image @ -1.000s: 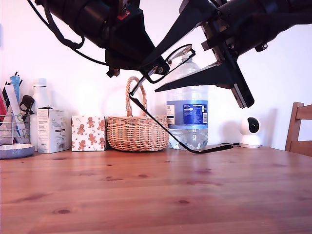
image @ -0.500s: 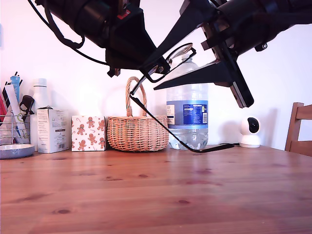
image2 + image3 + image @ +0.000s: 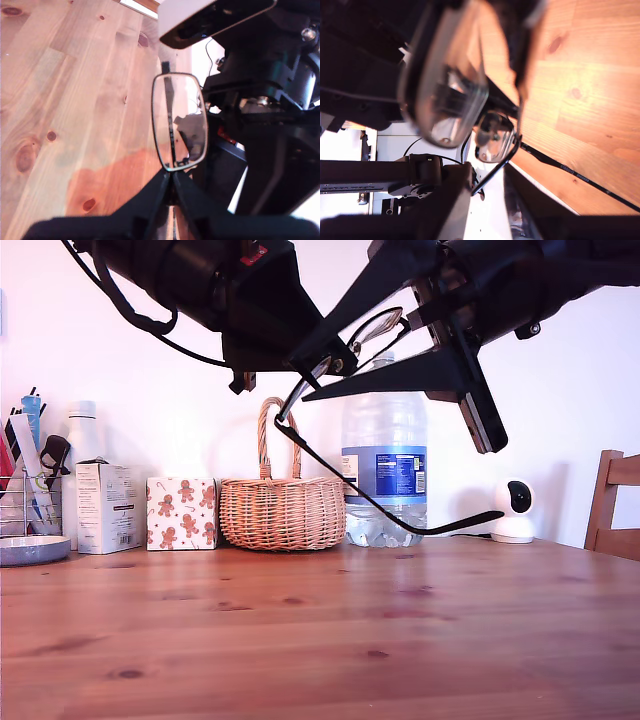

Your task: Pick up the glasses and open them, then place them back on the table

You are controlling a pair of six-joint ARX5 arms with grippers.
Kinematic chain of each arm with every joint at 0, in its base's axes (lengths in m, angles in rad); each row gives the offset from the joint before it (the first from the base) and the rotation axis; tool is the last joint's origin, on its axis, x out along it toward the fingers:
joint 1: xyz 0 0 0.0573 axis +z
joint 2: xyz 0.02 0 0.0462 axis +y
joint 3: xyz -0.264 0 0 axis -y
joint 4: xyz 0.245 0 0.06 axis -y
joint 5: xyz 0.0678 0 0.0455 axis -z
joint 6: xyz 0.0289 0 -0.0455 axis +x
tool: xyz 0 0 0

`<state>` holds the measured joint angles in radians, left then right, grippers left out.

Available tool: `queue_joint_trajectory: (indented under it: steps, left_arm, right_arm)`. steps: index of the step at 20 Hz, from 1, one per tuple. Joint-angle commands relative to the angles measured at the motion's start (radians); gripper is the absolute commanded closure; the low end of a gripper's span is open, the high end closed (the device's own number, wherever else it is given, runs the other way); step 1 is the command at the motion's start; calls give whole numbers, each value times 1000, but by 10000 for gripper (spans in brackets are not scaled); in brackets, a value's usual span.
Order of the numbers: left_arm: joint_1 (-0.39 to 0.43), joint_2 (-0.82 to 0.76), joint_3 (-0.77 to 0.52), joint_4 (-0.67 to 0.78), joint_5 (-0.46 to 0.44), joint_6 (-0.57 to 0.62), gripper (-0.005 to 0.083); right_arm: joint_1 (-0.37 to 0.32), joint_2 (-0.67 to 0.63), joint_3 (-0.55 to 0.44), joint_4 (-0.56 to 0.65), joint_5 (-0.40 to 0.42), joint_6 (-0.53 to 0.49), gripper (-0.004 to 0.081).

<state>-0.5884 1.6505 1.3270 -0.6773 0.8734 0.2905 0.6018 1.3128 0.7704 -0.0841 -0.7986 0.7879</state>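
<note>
The black wire-framed glasses [image 3: 375,328] hang high above the table [image 3: 300,640], between two arms. My first gripper [image 3: 325,365], on the arm from the exterior view's left, is shut on the rim under one lens [image 3: 180,122]; its fingers meet at the frame [image 3: 171,187]. My second gripper [image 3: 300,380], from the exterior view's right, is open, one finger above the glasses and one below. One temple arm [image 3: 380,510] is swung out and trails down towards the exterior view's right, its tip well above the wood. The second wrist view shows a blurred near lens and that temple [image 3: 570,170].
Along the back stand a wicker basket [image 3: 283,510], a big water bottle [image 3: 385,470], a gingerbread-print box [image 3: 181,512], a white carton [image 3: 105,507] and a small white camera [image 3: 513,508]. A wooden chair [image 3: 615,505] is at the exterior view's right edge, a pen holder [image 3: 25,490] at its left.
Both arms have risen a little with the glasses. The hanging temple arm has lifted, and its tip has moved towards the exterior view's right.
</note>
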Motion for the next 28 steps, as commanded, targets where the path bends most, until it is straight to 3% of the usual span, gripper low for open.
queue_joint_trajectory:
  steps: [1,8,15,23,28]
  left_arm:
    - [-3,-15,5,16,9,5,795]
    - [-3,-15,5,31,-7,5,795]
    - [-2,-15,5,11,-7,5,795]
    - [7,-15,6,-35,-6,5,795]
    - [8,-15,6,-63,14,5,795]
  right_arm:
    - [0,5,11,-12,-2,-11,637]
    - [0,5,11,-41,-2,-34,656]
    - [0,5,11,-42,19,-55,778]
    - [0,5,11,-62,25,-81,780]
    - [0,5,11,-103,83,-118,780]
